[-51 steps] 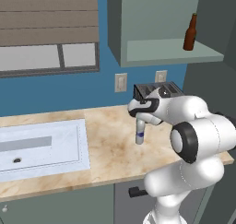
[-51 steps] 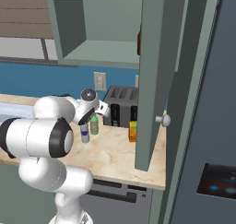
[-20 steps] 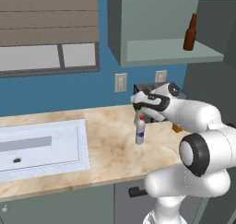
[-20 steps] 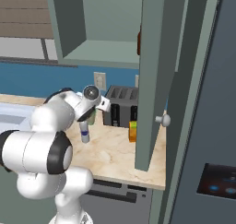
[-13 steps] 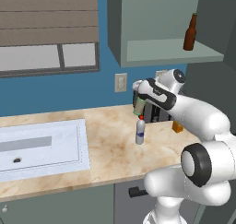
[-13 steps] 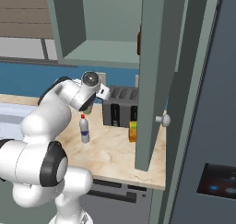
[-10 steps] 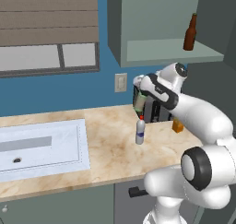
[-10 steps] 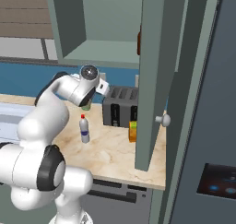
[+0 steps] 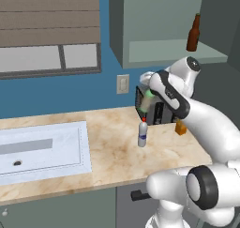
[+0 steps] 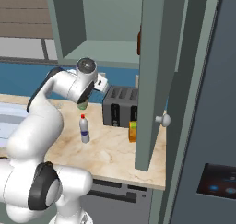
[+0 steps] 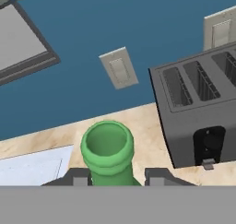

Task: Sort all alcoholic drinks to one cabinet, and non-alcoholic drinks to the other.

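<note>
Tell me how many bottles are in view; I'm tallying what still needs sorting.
3. A brown bottle stands on the open cabinet's shelf, a green bottle is held in the claw above the counter, and a white red-capped bottle stands on the counter. The cabinet door may hide more.

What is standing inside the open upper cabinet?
A brown bottle stands on the shelf of the open cabinet, near its right end. In the right base view, the open door covers most of the bottle and that end of the shelf.
</note>
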